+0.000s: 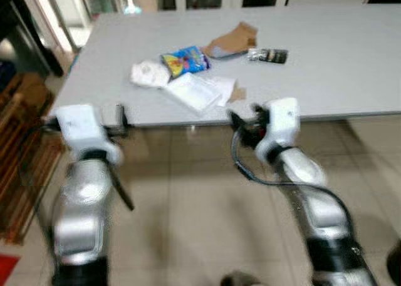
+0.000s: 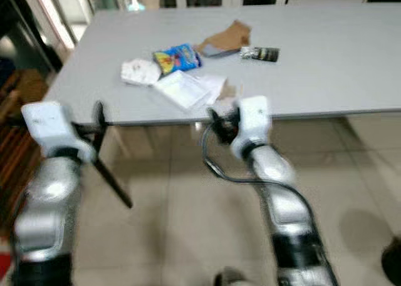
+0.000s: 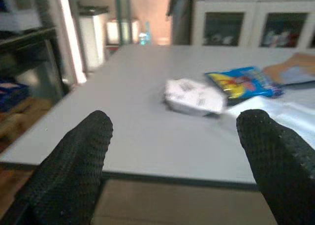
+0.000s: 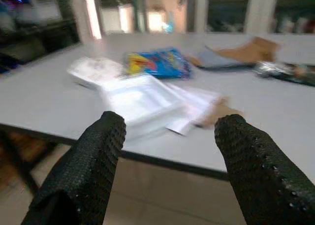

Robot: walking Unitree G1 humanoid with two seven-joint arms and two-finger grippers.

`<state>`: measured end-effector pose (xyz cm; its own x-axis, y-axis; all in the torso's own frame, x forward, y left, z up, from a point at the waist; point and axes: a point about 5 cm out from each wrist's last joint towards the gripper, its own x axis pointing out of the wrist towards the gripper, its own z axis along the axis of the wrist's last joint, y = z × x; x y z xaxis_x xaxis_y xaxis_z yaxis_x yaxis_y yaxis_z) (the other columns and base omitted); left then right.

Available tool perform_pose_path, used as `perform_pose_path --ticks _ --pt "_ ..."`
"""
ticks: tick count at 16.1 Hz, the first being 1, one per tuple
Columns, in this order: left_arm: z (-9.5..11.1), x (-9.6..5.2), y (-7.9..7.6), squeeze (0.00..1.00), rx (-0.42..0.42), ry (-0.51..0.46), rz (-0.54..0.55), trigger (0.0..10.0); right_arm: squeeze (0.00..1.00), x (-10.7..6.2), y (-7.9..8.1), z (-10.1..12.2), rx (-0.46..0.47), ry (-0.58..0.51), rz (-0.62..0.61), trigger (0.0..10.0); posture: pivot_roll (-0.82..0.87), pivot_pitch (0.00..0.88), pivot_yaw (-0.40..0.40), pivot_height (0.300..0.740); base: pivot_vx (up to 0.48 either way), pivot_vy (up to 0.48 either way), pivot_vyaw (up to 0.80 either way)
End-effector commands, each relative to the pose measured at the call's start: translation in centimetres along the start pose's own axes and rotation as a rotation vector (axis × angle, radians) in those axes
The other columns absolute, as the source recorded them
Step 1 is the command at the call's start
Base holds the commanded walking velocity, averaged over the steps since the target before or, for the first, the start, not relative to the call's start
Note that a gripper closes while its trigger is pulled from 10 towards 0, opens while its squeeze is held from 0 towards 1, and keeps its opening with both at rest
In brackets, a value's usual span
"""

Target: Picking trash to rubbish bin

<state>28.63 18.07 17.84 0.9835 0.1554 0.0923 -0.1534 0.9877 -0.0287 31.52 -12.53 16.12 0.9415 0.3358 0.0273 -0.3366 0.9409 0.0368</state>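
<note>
Trash pile on grey table (image 1: 351,67) near front edge: crumpled white wad (image 1: 149,73), blue snack packet (image 1: 185,61), white open tray (image 1: 199,92), brown paper (image 1: 233,38), dark wrapper (image 1: 269,56); details blurred. Left gripper (image 3: 172,151) and right gripper (image 4: 167,151) both spread apart, empty, level with table edge

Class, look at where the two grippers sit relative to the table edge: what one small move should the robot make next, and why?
Probably ease the right gripper forward over the table edge toward the white tray. Its jaws are open, it sits just short of the edge, and that tray is the nearest trash ahead. The left gripper, also open, faces the white wad farther back.
</note>
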Motion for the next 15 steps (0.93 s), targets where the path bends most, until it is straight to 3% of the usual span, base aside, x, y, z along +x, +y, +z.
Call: perform_pose_path --ticks 1,5,11,15 --pt "0.29 -0.01 0.81 0.00 0.019 -0.009 0.020 10.0 0.00 0.25 0.79 0.51 0.006 -0.025 0.032 10.0 -0.09 0.110 0.030 0.740 0.416 0.240 0.00" --pt "0.29 -0.13 0.87 0.00 0.020 -0.008 0.018 10.0 0.00 0.31 0.95 0.40 0.005 -0.021 0.036 10.0 -0.08 0.115 0.031 0.740 0.388 0.000 0.00" --pt "0.27 -0.15 0.53 0.00 0.010 -0.007 0.014 10.0 0.00 0.08 1.20 0.00 0.028 0.006 0.073 10.0 -0.09 0.121 0.032 0.740 0.000 0.000 0.00" --pt "0.48 -0.05 0.50 0.00 0.002 -0.006 0.033 10.0 0.00 1.02 1.11 0.54 -0.003 0.010 0.139 10.0 -0.07 0.137 0.026 0.740 0.000 0.000 0.00"
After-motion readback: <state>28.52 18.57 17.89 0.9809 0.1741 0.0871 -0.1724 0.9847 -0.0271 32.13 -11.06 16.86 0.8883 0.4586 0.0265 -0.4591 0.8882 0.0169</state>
